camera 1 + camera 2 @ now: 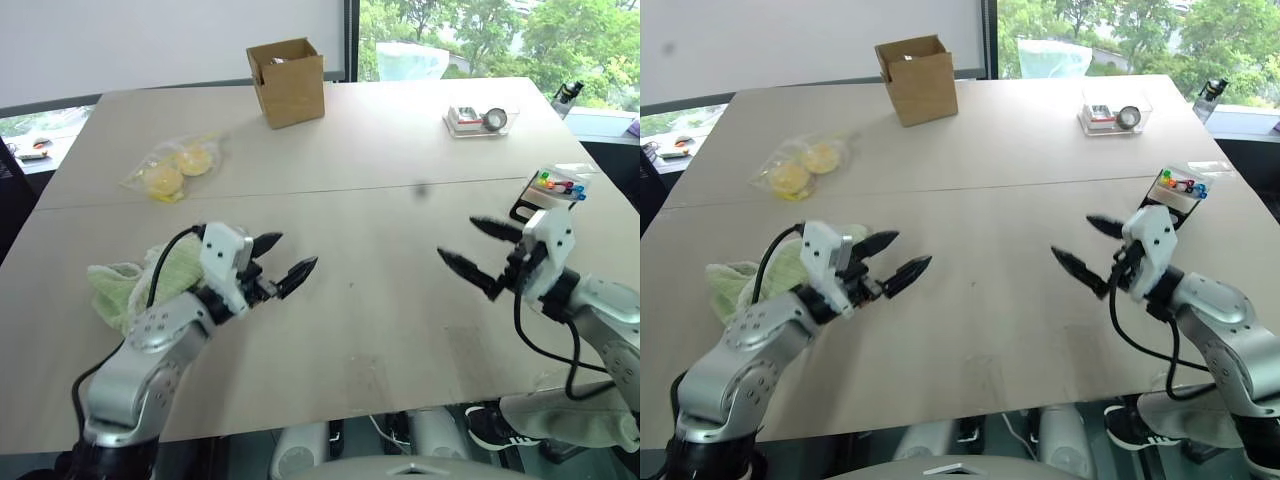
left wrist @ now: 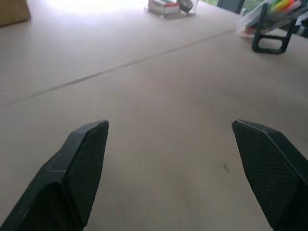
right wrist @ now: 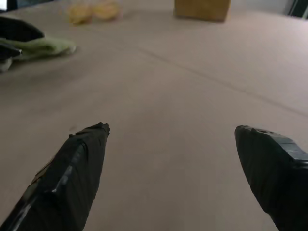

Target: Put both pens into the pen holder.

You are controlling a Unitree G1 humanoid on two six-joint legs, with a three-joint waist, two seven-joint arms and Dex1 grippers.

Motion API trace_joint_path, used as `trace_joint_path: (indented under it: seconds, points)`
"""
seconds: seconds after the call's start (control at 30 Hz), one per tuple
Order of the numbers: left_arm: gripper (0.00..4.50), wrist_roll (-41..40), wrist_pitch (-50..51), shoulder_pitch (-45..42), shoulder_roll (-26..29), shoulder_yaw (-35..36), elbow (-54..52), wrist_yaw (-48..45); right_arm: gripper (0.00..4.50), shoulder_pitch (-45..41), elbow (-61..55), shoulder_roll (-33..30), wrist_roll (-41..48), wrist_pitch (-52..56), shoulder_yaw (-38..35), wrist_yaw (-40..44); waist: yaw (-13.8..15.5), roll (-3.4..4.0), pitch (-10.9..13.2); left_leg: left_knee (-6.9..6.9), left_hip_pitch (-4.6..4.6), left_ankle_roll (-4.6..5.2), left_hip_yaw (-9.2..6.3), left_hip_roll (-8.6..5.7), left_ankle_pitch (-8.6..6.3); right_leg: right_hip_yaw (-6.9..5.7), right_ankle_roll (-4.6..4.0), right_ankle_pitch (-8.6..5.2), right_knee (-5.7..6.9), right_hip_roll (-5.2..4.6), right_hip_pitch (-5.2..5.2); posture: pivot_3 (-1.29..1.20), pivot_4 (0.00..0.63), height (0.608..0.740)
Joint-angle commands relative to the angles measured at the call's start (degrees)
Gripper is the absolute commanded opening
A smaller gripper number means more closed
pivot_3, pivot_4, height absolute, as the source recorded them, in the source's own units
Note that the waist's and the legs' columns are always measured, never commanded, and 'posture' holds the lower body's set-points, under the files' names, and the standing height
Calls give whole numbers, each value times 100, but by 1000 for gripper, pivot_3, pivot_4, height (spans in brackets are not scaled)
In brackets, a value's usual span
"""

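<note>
The pen holder (image 1: 552,192) stands at the table's right edge, just behind the right gripper (image 1: 484,247); coloured tips show under its clear top. Both the right and the left gripper (image 1: 283,259) hover with jaws apart, empty. The cardboard box (image 1: 288,80) stands open at the far side.

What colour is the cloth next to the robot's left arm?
Light green. The cloth shows best in the left eye view.

One counter (image 1: 350,200) carries one cardboard box (image 1: 287,80), one clear bag (image 1: 175,168) with two yellow round things inside, one green cloth (image 1: 125,285), one clear tray (image 1: 478,120) and one pen holder (image 1: 553,190). Two end effectors: left (image 1: 288,262), right (image 1: 482,250).
</note>
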Motion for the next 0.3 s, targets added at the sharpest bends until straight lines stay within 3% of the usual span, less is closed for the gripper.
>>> trace_joint_path:
  seconds: [0.03,0.17,0.3]
  points:
    - [4227,107,-205,779,-194,323,-707,246,4466,111,253,-233,-12,-79,-452,556,12,0,0,1,-1,0,0,0,0,-1,0,-1,-1,0,0,0,150,740]
    - [4227,178,-327,1624,-446,467,-1172,400,4466,59,634,-218,-93,-132,-578,764,4,-1,1,2,0,5,0,0,-4,-1,2,-2,-7,-2,1,0,150,740]
    - [4227,307,-469,1621,-601,393,-1161,569,4466,-107,679,73,-260,-227,-488,673,27,3,0,1,0,29,-6,0,-20,-11,1,-4,-6,-2,0,0,150,740]
